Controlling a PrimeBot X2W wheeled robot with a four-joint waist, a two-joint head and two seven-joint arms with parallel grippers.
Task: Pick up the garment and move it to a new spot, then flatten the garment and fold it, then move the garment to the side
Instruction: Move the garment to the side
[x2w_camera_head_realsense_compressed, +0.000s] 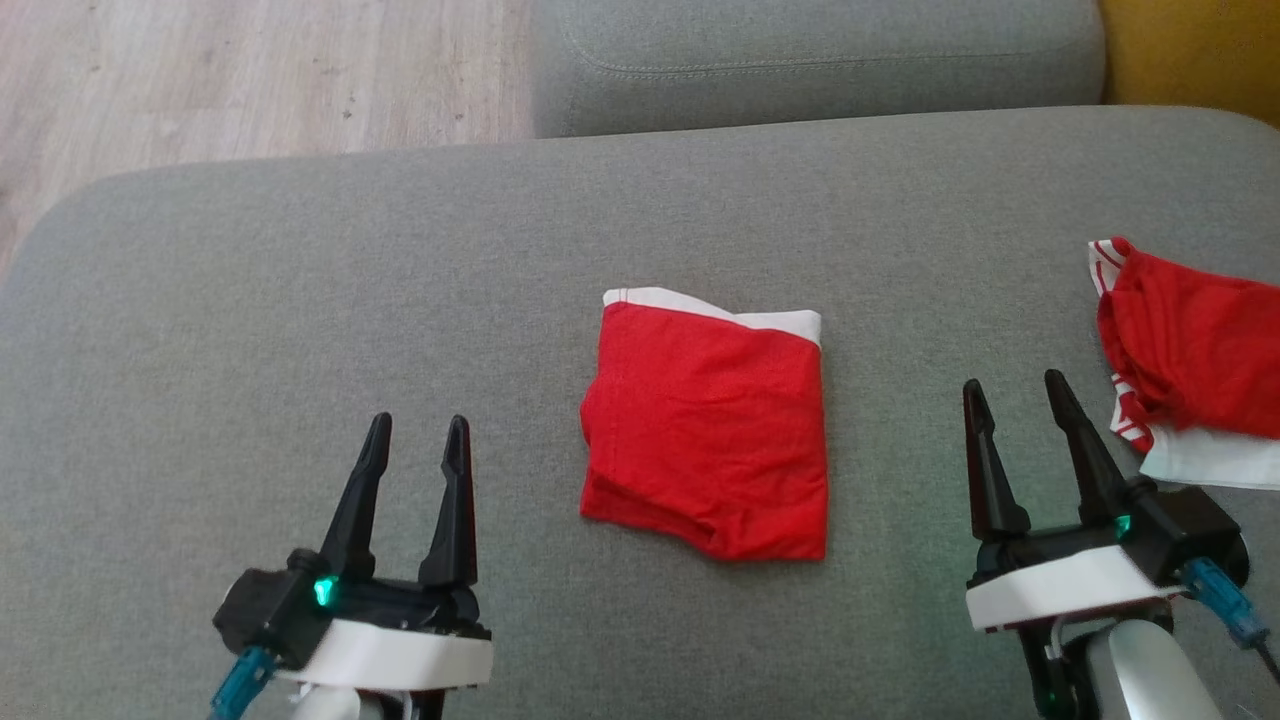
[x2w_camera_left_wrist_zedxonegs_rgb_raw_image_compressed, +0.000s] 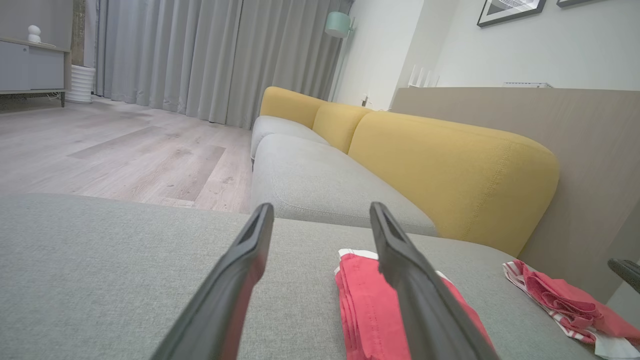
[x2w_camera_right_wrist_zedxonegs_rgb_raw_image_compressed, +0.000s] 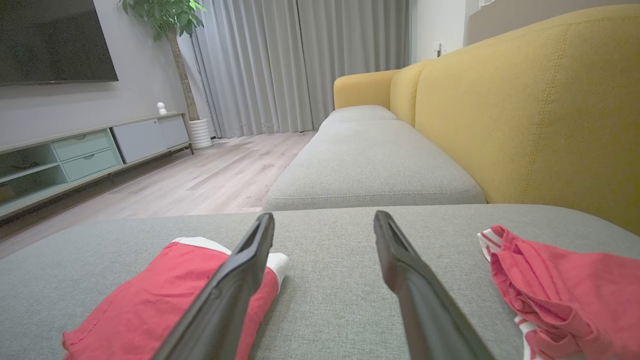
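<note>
Support: grey seat cushion (x2w_camera_head_realsense_compressed: 300, 300), woven fabric, rounded far corners. Two items lie directly on it, well apart.

Centre: folded red garment (x2w_camera_head_realsense_compressed: 705, 430), roughly square, lying flat, white band along its far edge.

Right edge: crumpled red garment (x2w_camera_head_realsense_compressed: 1190, 350), red-and-white striped trim. White cloth under its near side, possibly part of the same piece; the frame cuts it off.

The folded garment (x2w_camera_head_realsense_compressed: 705, 430) lies on the seat cushion (x2w_camera_head_realsense_compressed: 300, 300), about midway across it. To its left and nearer the robot is the left gripper (x2w_camera_head_realsense_compressed: 418, 428). To its right, equally near, is the right gripper (x2w_camera_head_realsense_compressed: 1013, 382). Farther right lies a second garment (x2w_camera_head_realsense_compressed: 1190, 340), just beside that gripper. Behind the folded garment sits another cushion (x2w_camera_head_realsense_compressed: 800, 60), with floor (x2w_camera_head_realsense_compressed: 250, 70) behind-left and the backrest (x2w_camera_head_realsense_compressed: 1200, 50) behind-right.
</note>
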